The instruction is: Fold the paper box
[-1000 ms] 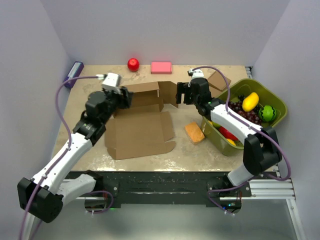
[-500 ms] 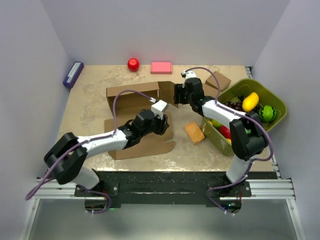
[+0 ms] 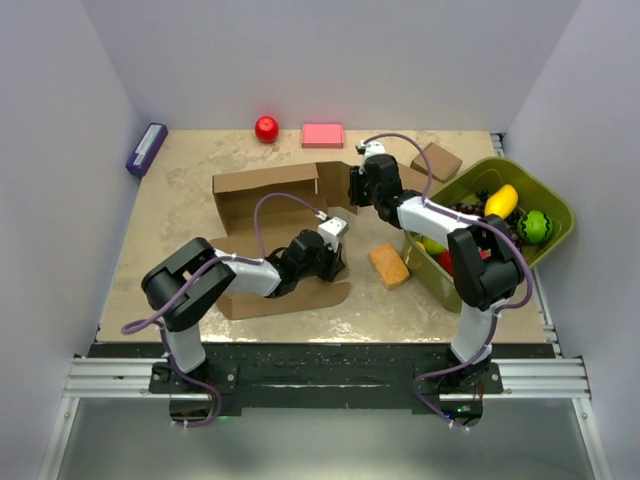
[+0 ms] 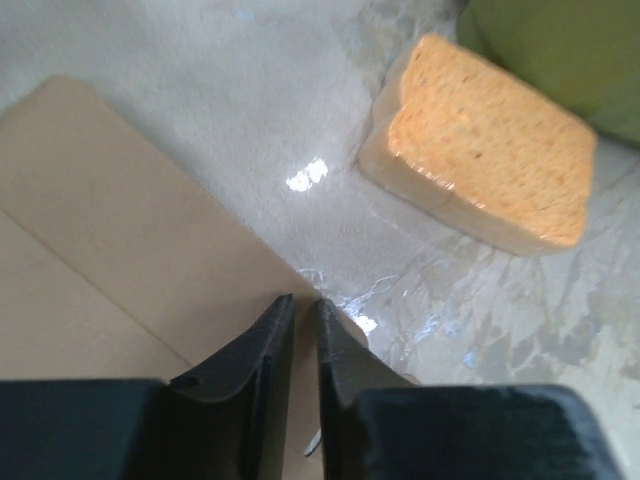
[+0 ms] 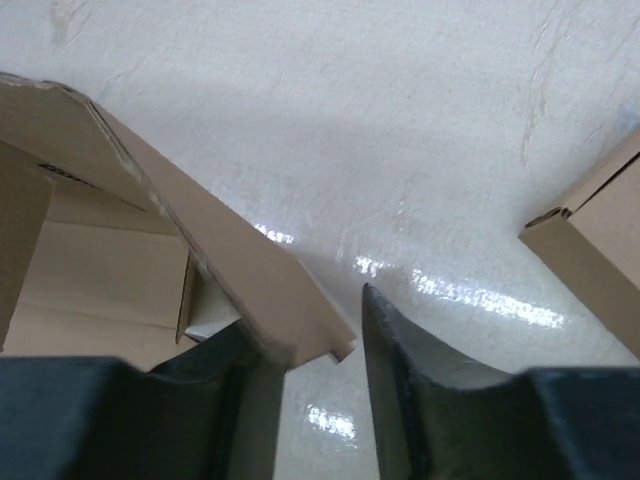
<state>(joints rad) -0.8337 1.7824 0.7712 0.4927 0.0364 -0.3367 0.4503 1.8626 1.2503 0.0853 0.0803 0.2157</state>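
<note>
Roughly in the middle of the desk [image 3: 180, 215] lies the paper box [image 3: 270, 280], a brown die-cut sheet with its main panel flat and its far wall standing upright. The left gripper [image 3: 335, 258] sits low at the panel's right edge; in its wrist view the left gripper [image 4: 298, 305] has its jaws drawn nearly together over the cardboard corner, and I cannot tell whether they pinch it. An orange sponge [image 4: 480, 160] lies near them on the bare desk. The right gripper [image 3: 357, 188] is at the raised flap on the box's far right end; its jaws stand apart, straddling that flap's edge [image 5: 250, 270], which lies against one finger and clear of the other. A small closed box [image 5: 590, 250] sits beyond.
</note>
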